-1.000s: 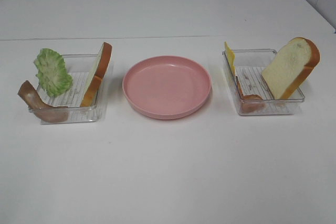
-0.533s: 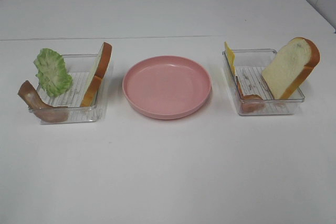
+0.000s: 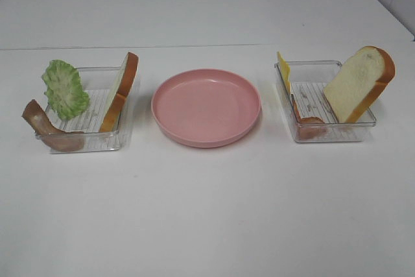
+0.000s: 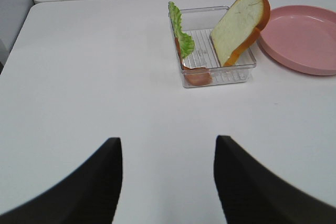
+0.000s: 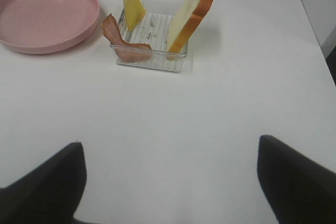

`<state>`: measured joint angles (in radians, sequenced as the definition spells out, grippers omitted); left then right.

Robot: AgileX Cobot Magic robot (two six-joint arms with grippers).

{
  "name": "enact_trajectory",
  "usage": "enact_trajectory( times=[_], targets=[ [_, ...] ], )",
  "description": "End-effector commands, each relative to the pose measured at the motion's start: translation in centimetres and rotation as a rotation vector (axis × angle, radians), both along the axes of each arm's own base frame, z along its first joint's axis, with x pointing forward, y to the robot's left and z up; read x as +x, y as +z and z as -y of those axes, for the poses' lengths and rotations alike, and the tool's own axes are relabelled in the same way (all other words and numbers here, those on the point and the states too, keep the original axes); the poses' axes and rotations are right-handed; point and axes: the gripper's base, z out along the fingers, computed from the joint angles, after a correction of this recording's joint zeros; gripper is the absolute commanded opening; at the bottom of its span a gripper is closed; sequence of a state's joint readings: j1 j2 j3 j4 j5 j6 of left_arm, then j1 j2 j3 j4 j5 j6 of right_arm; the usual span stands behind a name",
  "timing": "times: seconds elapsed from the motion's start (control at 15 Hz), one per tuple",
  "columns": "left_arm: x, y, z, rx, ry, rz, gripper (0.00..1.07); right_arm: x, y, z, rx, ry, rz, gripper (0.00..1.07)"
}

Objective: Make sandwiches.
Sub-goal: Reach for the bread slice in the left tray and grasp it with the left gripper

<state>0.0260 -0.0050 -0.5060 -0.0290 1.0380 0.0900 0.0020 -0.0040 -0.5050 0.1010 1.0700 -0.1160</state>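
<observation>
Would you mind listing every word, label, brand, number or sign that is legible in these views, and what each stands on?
No readable text: there are no words, labels, brands, numbers or signs in any view.
The pink plate, left tray, right tray, bread slices, lettuce, bacon, cheese and table are all plain.
Faint reddish marks on the right tray's floor are too blurred to tell as writing.
</observation>
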Motion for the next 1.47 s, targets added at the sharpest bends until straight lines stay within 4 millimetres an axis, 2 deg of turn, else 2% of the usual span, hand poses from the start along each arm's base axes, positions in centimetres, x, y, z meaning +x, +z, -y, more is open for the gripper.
enact_trajectory(
  times=[0.07, 0.2, 0.33, 0.47, 0.67, 0.73, 0.8, 0.87, 0.93, 1.13, 1.2, 1.27, 1.47],
  targets=[
    [-0.3, 0.0, 0.1, -0.005, -0.003, 0.030, 0.51, -0.1, 0.0, 0.0, 0.002, -0.011, 0.018, 0.78],
    [-0.2, 0.1, 0.1, -0.008, -0.004, 0.030, 0.51, -0.1, 0.0, 0.0, 0.002, -0.011, 0.018, 0.78],
    [0.3, 1.7, 0.1, -0.008, -0.002, 0.106, 0.51, -0.1, 0.0, 0.0, 0.002, -0.011, 0.018, 0.78],
    [2.3, 3.2, 0.1, -0.030, -0.007, 0.161, 0.51, -0.1, 0.0, 0.0, 0.002, -0.011, 0.018, 0.78],
    [7.7, 4.3, 0.6, -0.149, -0.030, 0.018, 0.51, -0.1, 0.0, 0.0, 0.002, -0.011, 0.018, 0.78],
    [8.9, 4.4, 0.7, -0.167, -0.031, -0.021, 0.51, -0.1, 0.0, 0.0, 0.002, -0.011, 0.018, 0.78],
    [13.5, 5.1, 0.9, -0.207, -0.050, -0.150, 0.51, -0.1, 0.0, 0.0, 0.002, -0.011, 0.018, 0.78],
    [15.7, 5.8, 1.1, -0.224, -0.070, -0.186, 0.51, -0.1, 0.0, 0.0, 0.002, -0.011, 0.018, 0.78],
    [17.0, 6.1, 1.2, -0.234, -0.080, -0.203, 0.51, -0.1, 0.0, 0.0, 0.002, -0.011, 0.018, 0.78],
    [23.5, 7.0, 1.6, -0.261, -0.129, -0.328, 0.51, -0.1, 0.0, 0.0, 0.002, -0.011, 0.018, 0.78],
    [24.5, 7.0, 1.8, -0.262, -0.138, -0.354, 0.51, -0.1, 0.0, 0.0, 0.002, -0.011, 0.018, 0.78],
    [28.3, 6.7, 2.7, -0.258, -0.177, -0.430, 0.51, -0.1, 0.0, 0.0, 0.002, -0.011, 0.018, 0.78],
    [32.5, 6.1, 5.8, -0.254, -0.248, -0.490, 0.59, -0.1, 0.0, 0.0, 0.002, -0.011, 0.018, 0.78]
  ],
)
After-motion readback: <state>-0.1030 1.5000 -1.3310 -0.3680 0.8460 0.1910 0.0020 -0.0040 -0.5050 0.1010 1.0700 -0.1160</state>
